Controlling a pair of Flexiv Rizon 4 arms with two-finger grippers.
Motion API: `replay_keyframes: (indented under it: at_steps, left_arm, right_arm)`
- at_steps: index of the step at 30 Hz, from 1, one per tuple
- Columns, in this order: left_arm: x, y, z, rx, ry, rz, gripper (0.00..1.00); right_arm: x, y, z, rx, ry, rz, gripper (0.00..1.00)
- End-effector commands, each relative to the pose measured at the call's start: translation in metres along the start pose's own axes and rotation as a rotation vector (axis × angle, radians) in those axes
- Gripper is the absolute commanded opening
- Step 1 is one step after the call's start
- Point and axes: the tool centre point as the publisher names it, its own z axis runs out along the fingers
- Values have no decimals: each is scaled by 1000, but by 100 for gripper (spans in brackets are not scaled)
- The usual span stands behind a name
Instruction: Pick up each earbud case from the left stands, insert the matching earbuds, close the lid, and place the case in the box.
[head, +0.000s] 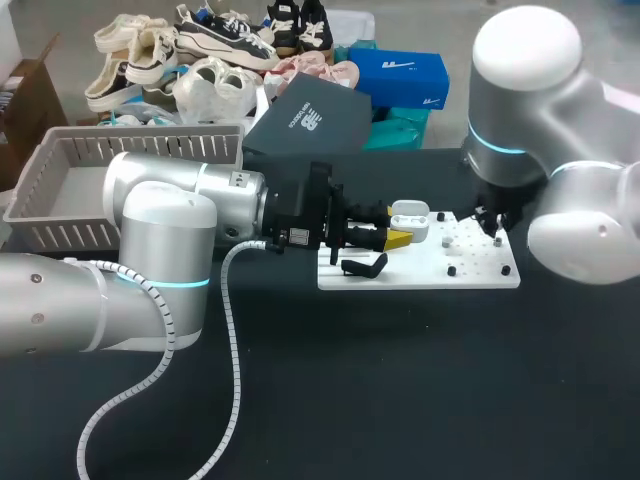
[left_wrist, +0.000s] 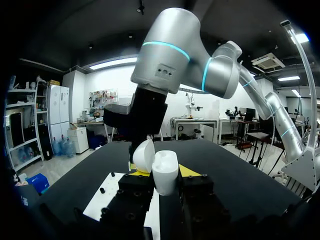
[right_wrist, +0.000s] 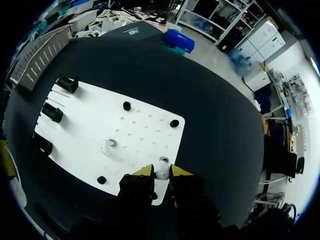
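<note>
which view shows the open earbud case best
The left wrist view: the earbud case sits large in the middle, held in the left gripper, its lid swung open. The head view shows it only small, at that gripper's tips over the white board. The right wrist view does not show it.

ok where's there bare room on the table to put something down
Widest bare patch: the black table on the near side of the white board. The board's middle, between the black stands and the pegs, is mostly free. Crowded: the stands' side under the left claw with its earbud case, and the corner at the right claw.
</note>
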Motion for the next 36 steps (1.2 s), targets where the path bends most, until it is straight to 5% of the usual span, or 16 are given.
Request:
replay_keyframes:
  at_steps: [1,10,18,36]
  left_arm:
    - [0,-1,0,-5,-1,1,0]
    - [0,-1,0,-5,-1,1,0]
    - [0,-1,0,-5,-1,1,0]
    - [0,-1,0,-5,-1,1,0]
  right_arm:
    - [18,-5,-39,8,-61,-7,0]
    - [23,-9,-115,11,-222,-43,0]
    - [32,20,-162,-83,-285,-143,0]
    - [18,81,-191,-179,-216,-226,0]
